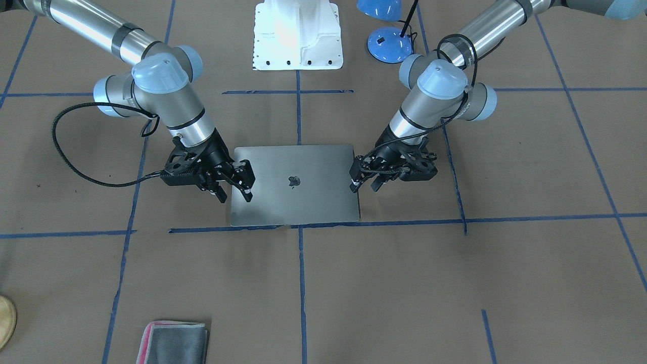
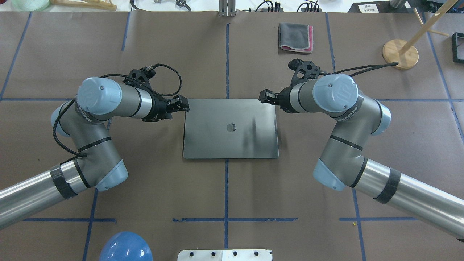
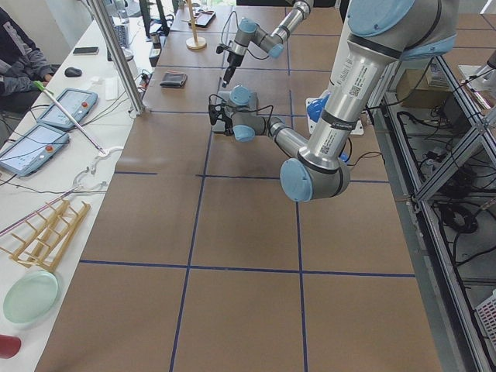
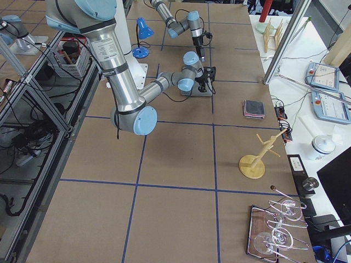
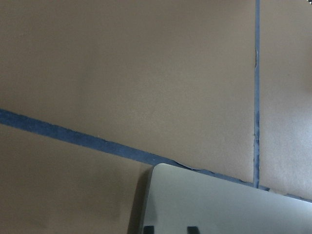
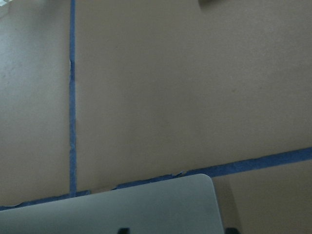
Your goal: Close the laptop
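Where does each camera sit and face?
Front-facing: across the table, facing the robot; both arms, closed laptop.
Overhead: behind the robot, looking down; both arms.
Exterior left: table's left end; left arm near.
Exterior right: opposite end; right arm near.
Left wrist: looks down; laptop corner, fingertips.
Right wrist: same, other corner.
Front-facing and overhead share the whole laptop.

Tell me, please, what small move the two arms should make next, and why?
Probably lift both grippers straight up and clear. The laptop lies flat with its lid down, logo facing up, so closing looks done. The left gripper and right gripper, both open, sit at its two corners farthest from the robot, holding nothing.
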